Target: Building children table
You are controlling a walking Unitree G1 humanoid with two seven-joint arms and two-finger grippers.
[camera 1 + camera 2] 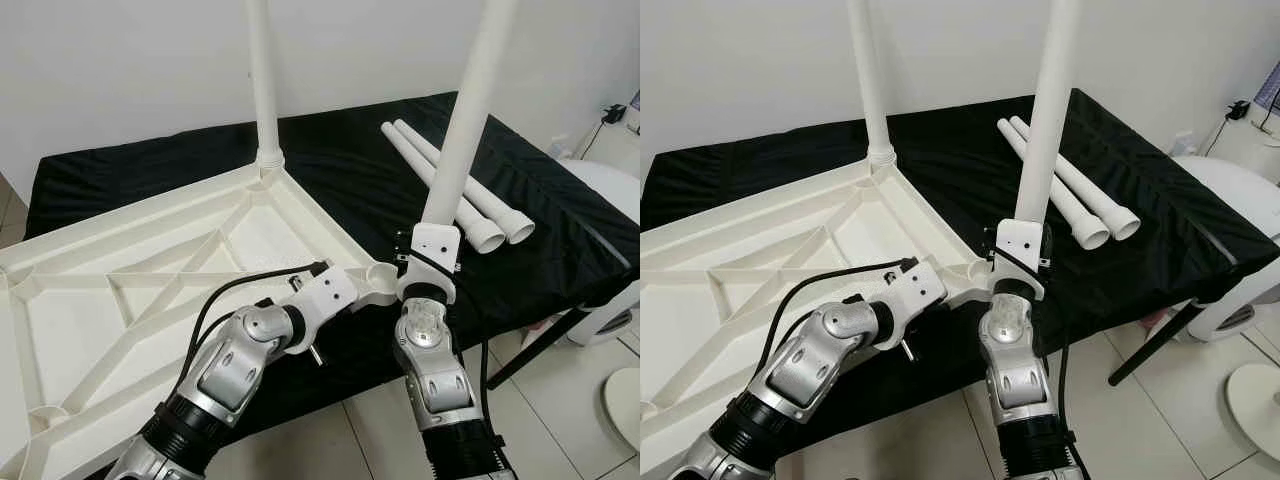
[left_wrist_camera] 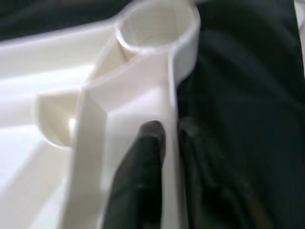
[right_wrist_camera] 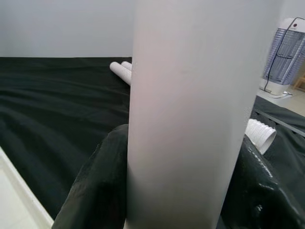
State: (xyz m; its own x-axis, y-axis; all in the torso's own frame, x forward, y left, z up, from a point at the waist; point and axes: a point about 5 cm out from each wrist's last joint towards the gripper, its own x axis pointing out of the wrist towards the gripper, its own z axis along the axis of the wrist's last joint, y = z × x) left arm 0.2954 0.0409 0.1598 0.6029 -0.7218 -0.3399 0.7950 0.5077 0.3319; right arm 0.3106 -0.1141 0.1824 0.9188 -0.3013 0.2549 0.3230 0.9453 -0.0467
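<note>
A white table top (image 1: 150, 290) lies upside down on the black-covered surface. One white leg (image 1: 263, 80) stands upright in its far corner socket. My right gripper (image 1: 432, 240) is shut on a second white leg (image 1: 465, 120) and holds it nearly upright, just right of the open near corner socket (image 1: 381, 272). That leg's lower end is hidden behind the gripper. In the right wrist view the held leg (image 3: 190, 119) stands between the black fingers (image 3: 95, 191). My left gripper (image 2: 171, 138) is shut on the table top's rim (image 2: 172, 95), close to the socket (image 2: 157, 24).
Two spare white legs (image 1: 450, 185) lie side by side on the black cloth (image 1: 560, 230) at the right. A white appliance (image 1: 605, 200) and an insect lamp (image 3: 286, 52) stand beyond the right edge. Tiled floor (image 1: 560, 400) lies below, crossed by a black support leg (image 1: 530, 350).
</note>
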